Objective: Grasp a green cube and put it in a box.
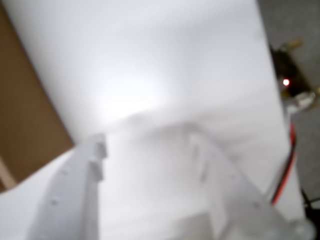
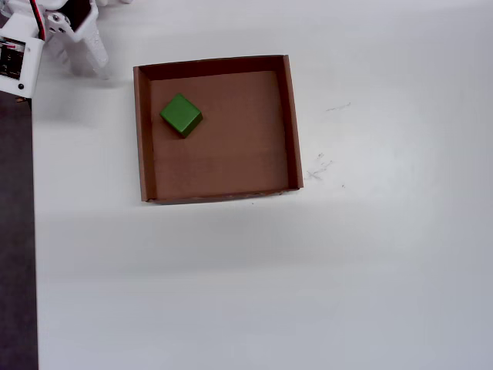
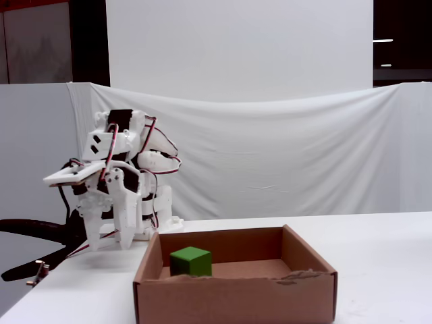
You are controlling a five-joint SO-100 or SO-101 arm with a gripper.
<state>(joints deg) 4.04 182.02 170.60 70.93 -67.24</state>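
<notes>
The small bright-green matte cube [image 2: 181,114] lies inside the shallow square brown cardboard box [image 2: 218,66], resting on its flat floor toward the upper left corner in the overhead view, turned at an angle to the walls and close to the left wall without clearly touching it. In the fixed view the cube [image 3: 190,261] sits on the left part of the floor behind the box's [image 3: 236,297] front wall, whose top edge is a little ragged. The white two-finger gripper [image 3: 115,236] of the white printed arm [image 3: 125,179] is folded back beside the box, well apart from the cube, its fingers pointing down at the white table [image 2: 308,270]. The wrist view is heavily blurred; two pale fingers [image 1: 75,190] seem to stand apart with only white surface between them, so the gripper [image 1: 150,145] looks released and holds nothing. A strip of brown cardboard shows at the left edge there, and red and black wires [image 1: 287,170] run down the right side. A white cloth backdrop [image 3: 283,155] hangs behind the table.
</notes>
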